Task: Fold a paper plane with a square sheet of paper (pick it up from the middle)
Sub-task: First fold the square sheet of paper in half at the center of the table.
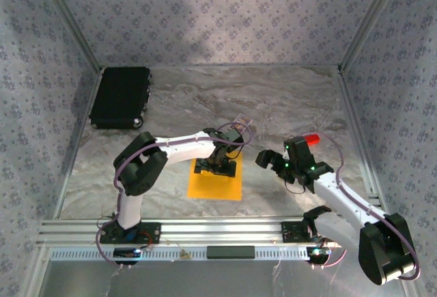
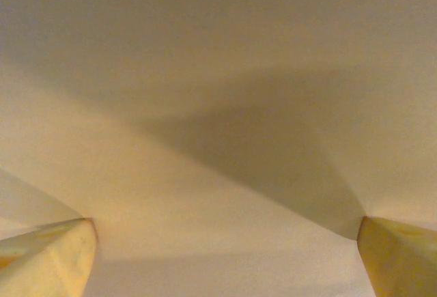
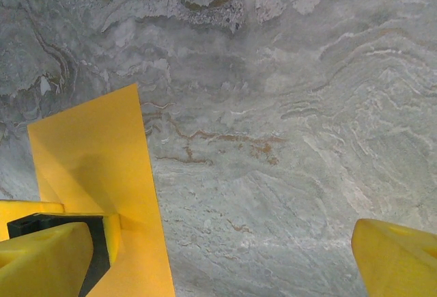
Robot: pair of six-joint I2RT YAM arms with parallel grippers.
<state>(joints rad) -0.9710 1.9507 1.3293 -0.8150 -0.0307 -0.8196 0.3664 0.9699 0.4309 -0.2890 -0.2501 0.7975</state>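
The square sheet of paper (image 1: 215, 188) is lying mid-tabletop under the wide-open, empty left tool (image 1: 218, 168), the equally open right tool (image 1: 272, 163) beside it

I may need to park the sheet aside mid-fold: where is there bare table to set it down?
Widest bare patch of grey marble tabletop: far right, between back wall and white right arm. Another: far middle, between black hard case and small patterned card. Crowded: the centre, where the white left arm hangs over the orange-yellow square paper sheet.
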